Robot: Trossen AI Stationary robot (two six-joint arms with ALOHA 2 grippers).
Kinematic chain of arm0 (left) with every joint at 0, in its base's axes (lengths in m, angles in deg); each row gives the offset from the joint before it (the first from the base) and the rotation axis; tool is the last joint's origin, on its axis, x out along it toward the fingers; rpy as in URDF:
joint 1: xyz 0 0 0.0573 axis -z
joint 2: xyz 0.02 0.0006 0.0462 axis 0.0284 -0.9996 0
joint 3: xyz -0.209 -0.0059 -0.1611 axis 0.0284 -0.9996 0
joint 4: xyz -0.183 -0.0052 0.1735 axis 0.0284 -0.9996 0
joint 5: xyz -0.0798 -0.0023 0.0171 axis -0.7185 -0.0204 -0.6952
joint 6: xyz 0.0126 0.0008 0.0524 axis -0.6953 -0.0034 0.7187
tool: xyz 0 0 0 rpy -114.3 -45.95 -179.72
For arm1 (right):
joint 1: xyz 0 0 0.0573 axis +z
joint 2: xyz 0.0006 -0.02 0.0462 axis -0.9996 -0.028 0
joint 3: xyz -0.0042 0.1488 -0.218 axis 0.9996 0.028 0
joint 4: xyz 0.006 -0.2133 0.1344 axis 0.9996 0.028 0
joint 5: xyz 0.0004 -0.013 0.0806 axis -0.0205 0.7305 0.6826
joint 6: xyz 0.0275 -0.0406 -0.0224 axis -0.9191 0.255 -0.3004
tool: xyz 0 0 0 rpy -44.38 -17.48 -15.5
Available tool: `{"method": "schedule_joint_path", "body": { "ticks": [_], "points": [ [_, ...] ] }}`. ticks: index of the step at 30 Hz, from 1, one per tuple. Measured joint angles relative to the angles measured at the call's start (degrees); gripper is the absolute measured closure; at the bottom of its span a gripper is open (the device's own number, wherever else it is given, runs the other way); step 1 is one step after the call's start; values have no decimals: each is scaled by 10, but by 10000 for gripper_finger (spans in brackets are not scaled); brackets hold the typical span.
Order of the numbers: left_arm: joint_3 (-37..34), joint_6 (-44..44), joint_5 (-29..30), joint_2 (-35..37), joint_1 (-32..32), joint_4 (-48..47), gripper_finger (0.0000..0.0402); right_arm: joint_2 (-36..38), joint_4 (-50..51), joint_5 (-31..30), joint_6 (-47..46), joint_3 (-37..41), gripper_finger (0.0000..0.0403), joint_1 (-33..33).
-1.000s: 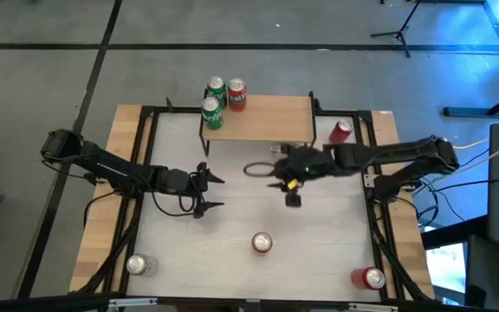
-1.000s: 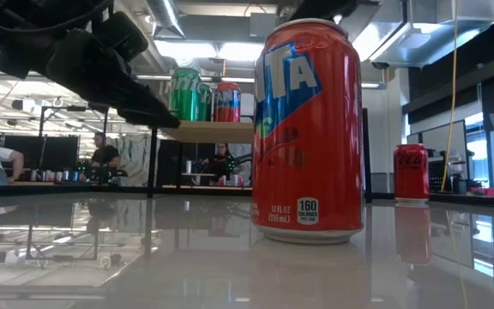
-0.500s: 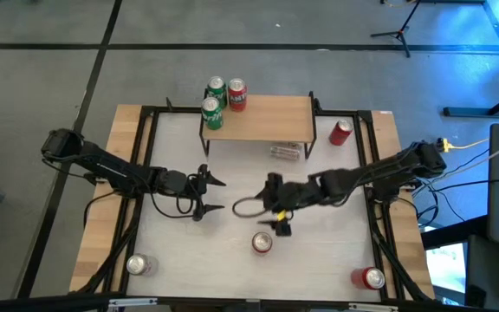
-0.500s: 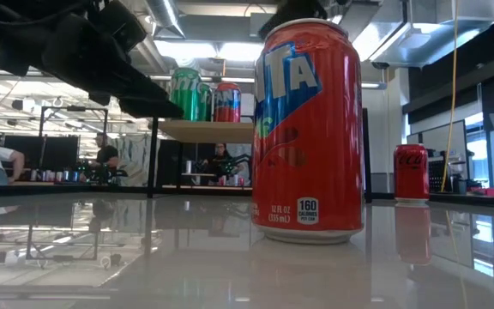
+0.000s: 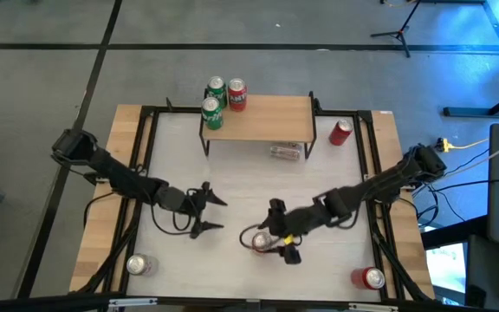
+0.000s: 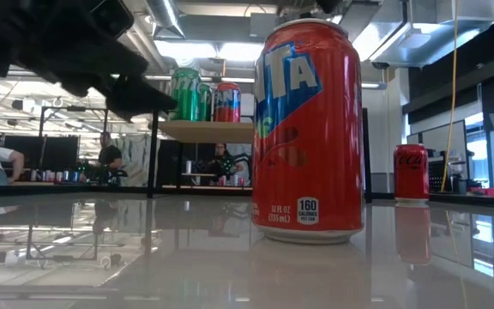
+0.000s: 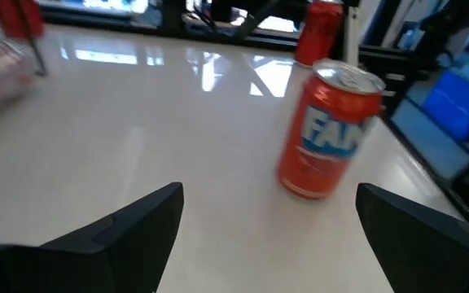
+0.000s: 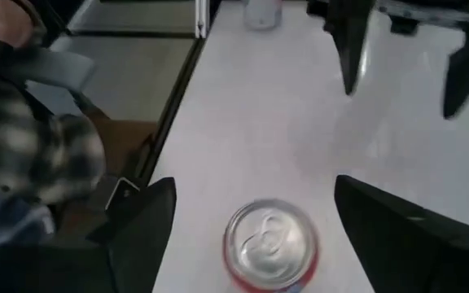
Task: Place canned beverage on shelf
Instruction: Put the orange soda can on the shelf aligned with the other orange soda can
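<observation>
Below my dark two-finger right gripper [image 8: 255, 216] stands an orange soda can with blue-and-white lettering [image 6: 308, 133] and a silver top. The light-wood shelf board on black legs [image 5: 267, 117] carries two green cans [image 5: 212, 113] and a red-and-blue one [image 5: 236, 94], though its label blurs. The tabletop [image 5: 232, 191] is glossy white.

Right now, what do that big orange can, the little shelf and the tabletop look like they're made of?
The orange can looks like thin aluminium: printed glossy sides, and a bare silvery lid with a pull tab in the right wrist view. The shelf seems to be a pale matte wood board on thin black legs, probably metal. The tabletop is a glossy white surface, likely laminate, since it mirrors the room.
</observation>
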Motion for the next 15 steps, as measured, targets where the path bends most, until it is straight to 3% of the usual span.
{"method": "schedule_joint_path", "body": {
  "ticks": [9, 15],
  "points": [
    [0, -67, 35, -71, 66, 33, 46, -27, -1, -118, -48, -1, 78, 63],
    [0, -80, 44, -89, 86, 34, 47, -44, -4, -127, -68, 0, 78, 67]
  ]
}}
